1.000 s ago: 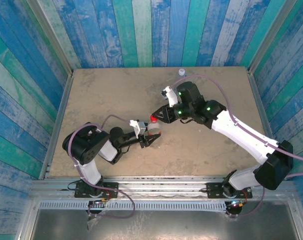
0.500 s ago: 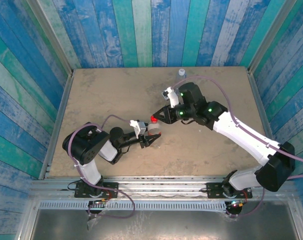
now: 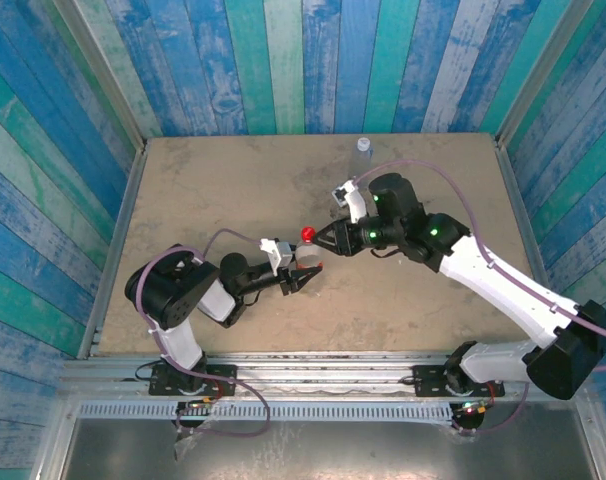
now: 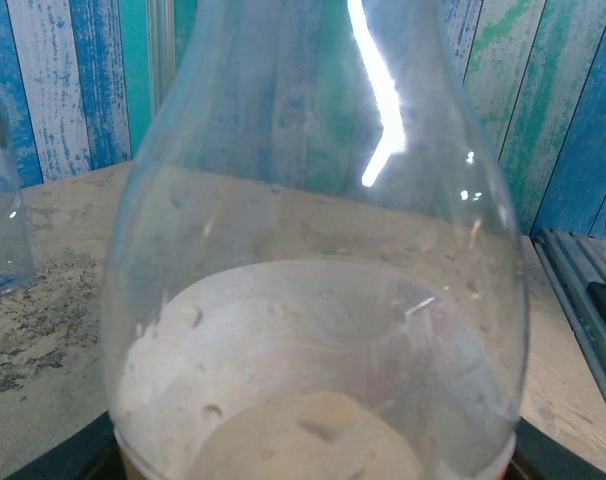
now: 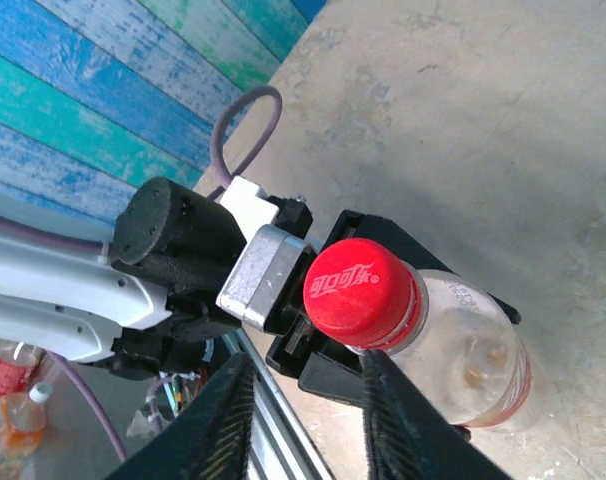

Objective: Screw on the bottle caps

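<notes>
One red cap (image 5: 356,290) sits on the neck of the labelled bottle (image 5: 463,360), centre of the right wrist view. Light, stiff plastic by the look of it; best pinched across its rim. The thin bottle wall probably dents. The right gripper (image 5: 308,362) stands partly open, the cap just beyond its tips and untouched. The left gripper (image 3: 305,272) clamps the bottle body, centre of the top view.
</notes>
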Motion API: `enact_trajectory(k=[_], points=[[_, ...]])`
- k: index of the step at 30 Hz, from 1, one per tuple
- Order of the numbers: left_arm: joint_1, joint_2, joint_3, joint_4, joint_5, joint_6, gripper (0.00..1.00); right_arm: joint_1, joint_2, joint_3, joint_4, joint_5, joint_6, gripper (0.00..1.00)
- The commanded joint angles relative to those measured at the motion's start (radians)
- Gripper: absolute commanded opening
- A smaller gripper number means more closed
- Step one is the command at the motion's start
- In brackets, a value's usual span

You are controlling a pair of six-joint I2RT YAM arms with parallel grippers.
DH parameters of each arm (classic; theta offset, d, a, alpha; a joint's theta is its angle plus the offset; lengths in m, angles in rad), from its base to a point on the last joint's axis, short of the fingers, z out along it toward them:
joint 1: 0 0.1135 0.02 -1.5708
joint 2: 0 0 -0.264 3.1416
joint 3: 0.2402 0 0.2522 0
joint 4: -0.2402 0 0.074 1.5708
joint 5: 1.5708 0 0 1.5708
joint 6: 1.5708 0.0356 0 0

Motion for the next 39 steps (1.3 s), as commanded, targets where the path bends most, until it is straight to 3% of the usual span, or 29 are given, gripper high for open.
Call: enact_trajectory(k=[1, 8, 16, 26, 39], points=[[0.005, 0.032, -0.009, -0.092, 0.005, 0.016, 0.6, -0.007, -0.024, -0.006, 0.002, 0.05, -0.032, 0.38], [0.005, 0.027, -0.017, -0.094, 0.01, 0.024, 0.61, -0.022, 0.085, 0.08, -0.004, 0.006, -0.054, 0.42], [0.005, 0.028, -0.014, -0.1, 0.011, 0.029, 0.61, -0.025, 0.172, 0.152, -0.044, -0.06, -0.081, 0.32], [0.005, 0.031, -0.009, -0.104, -0.003, 0.018, 0.6, -0.026, 0.124, 0.071, -0.034, -0.076, -0.052, 0.24], [0.008, 0.04, 0.004, -0.117, -0.009, 0.008, 0.6, -0.011, 0.02, -0.039, 0.029, -0.094, 0.02, 0.23]])
